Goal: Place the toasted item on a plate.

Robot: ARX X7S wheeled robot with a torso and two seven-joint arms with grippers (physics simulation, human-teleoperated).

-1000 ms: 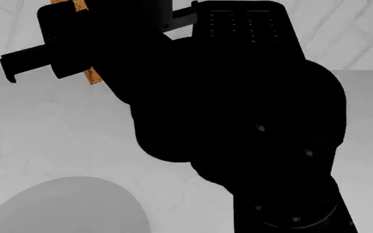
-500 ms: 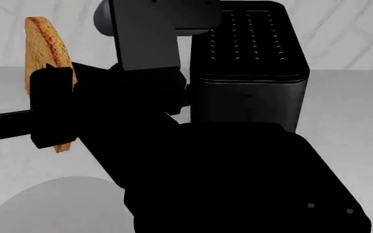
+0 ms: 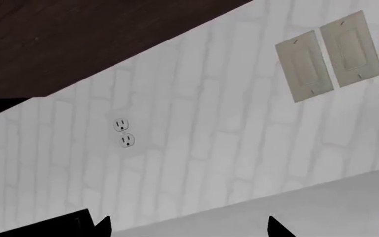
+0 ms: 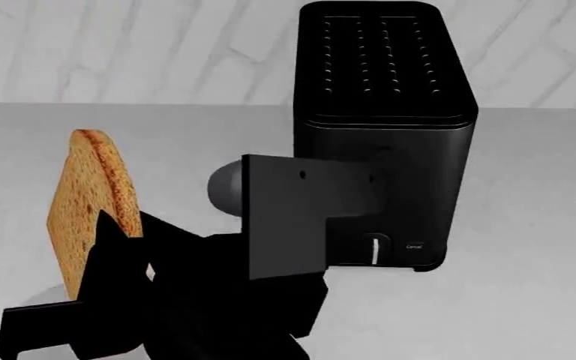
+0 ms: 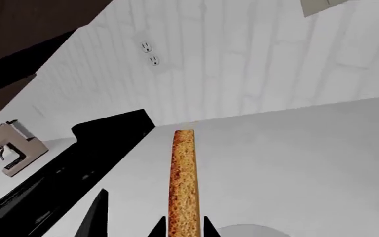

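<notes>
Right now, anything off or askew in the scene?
Nothing stands out. The toast is held upright on edge in the right claw, left of the toaster, which stands upright. No crumbs or spills visible on the counter.

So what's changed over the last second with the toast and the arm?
The right gripper has carried the toast down and toward the robot: a second ago the slice was high at the far left, largely hidden behind the arm; now it hangs upright, low, left of the toaster. The arm has also dropped, uncovering the toaster. The grip on the toast is unchanged, and the toaster has not moved.
</notes>
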